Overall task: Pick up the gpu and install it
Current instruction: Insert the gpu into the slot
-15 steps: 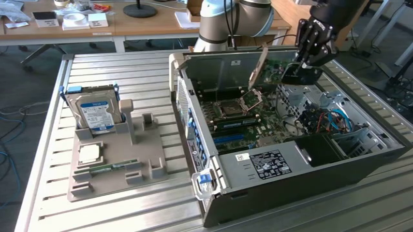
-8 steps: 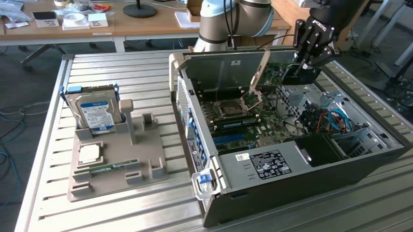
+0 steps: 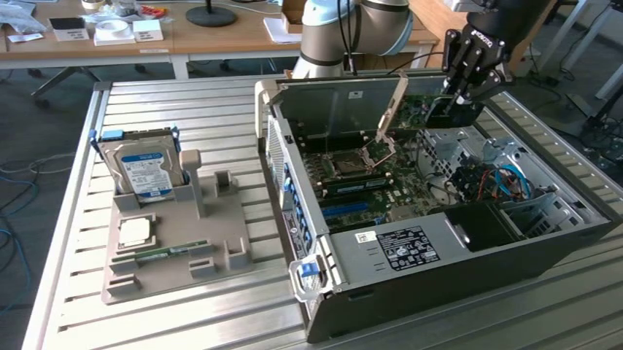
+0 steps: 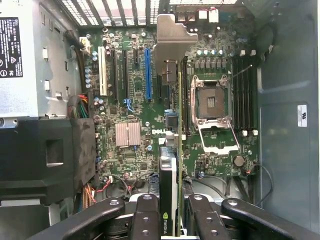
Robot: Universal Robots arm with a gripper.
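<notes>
Dull metal bracket point(image 4: 172, 35) of gpu point(image 4: 169, 175) (table point(image 3: 58, 292) ribbed metal)

Rounded silver-grey arm point(image 3: 336, 33) carrying black linked jaws dotted with round silver screws.

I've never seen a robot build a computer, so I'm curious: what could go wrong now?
The gripper holds the gpu edge-down over the motherboard. Slightly off, it might go in crooked and scrape nearby parts. The open CPU socket sits close beside the card, so a sideways drift could hit its raised latch.
</notes>
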